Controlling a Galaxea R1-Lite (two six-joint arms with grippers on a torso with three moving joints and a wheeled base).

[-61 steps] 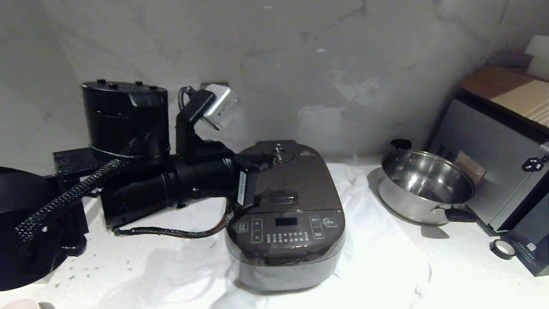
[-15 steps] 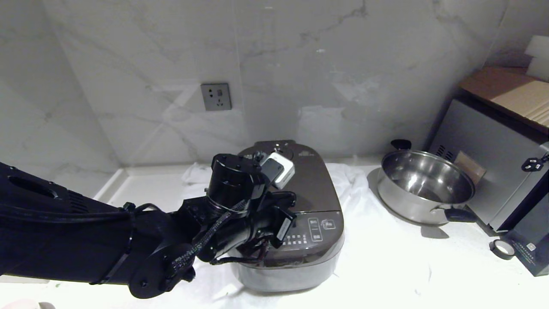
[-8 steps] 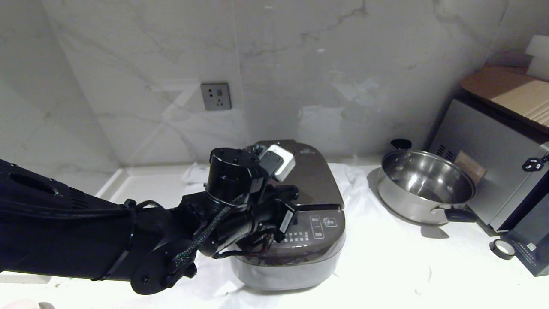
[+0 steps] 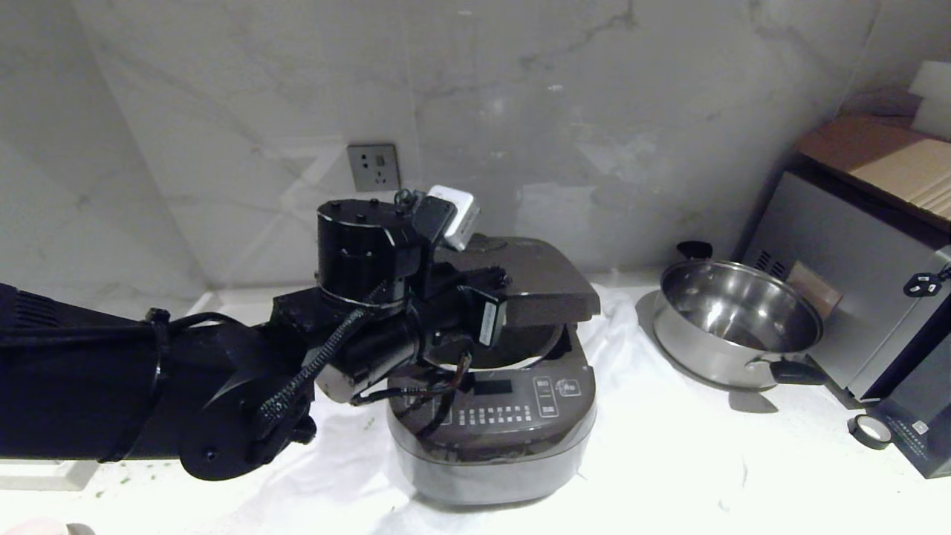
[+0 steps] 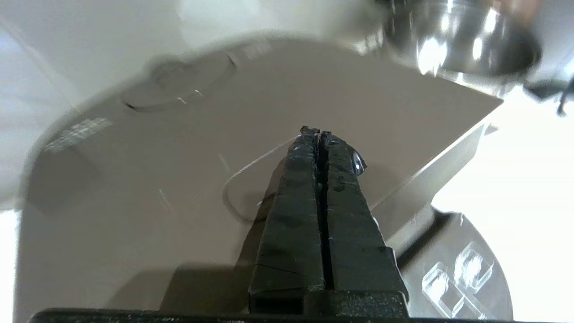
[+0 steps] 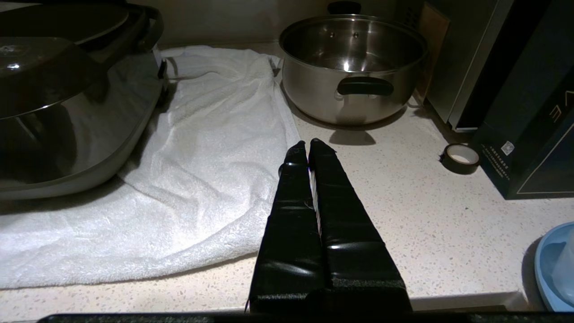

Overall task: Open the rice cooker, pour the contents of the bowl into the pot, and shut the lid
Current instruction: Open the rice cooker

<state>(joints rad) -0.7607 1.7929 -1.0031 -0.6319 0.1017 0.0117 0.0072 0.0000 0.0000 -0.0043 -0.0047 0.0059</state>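
The dark brown rice cooker (image 4: pixel 490 438) stands on a white towel (image 4: pixel 654 416) with its lid (image 4: pixel 542 286) raised partway, front edge lifted off the body. The inside of the pot stays hidden beneath it. My left gripper (image 4: pixel 504 282) is shut and empty, its tips just above the lid (image 5: pixel 157 148) by the oval release button (image 5: pixel 237 193); the left gripper (image 5: pixel 317 131) shows its jaws pressed together. My right gripper (image 6: pixel 308 142) is parked, shut, over the counter's front edge beside the rice cooker (image 6: pixel 67 112). Only a pale pinkish rim of the bowl (image 4: pixel 33 526) shows at the bottom-left corner; its contents are hidden.
A shiny steel pan (image 4: pixel 735 319) sits right of the cooker, also the steel pan (image 6: pixel 354 58). A grey oven (image 4: pixel 839 297) and a dark box (image 4: pixel 925 416) line the right side, with a tape roll (image 4: pixel 871 431) nearby. A blue dish (image 6: pixel 554 269) lies at the counter edge.
The lid has sprung up from flat and shut to partly raised. My left arm has lowered to the lid, then risen and drawn back, gripper still shut.
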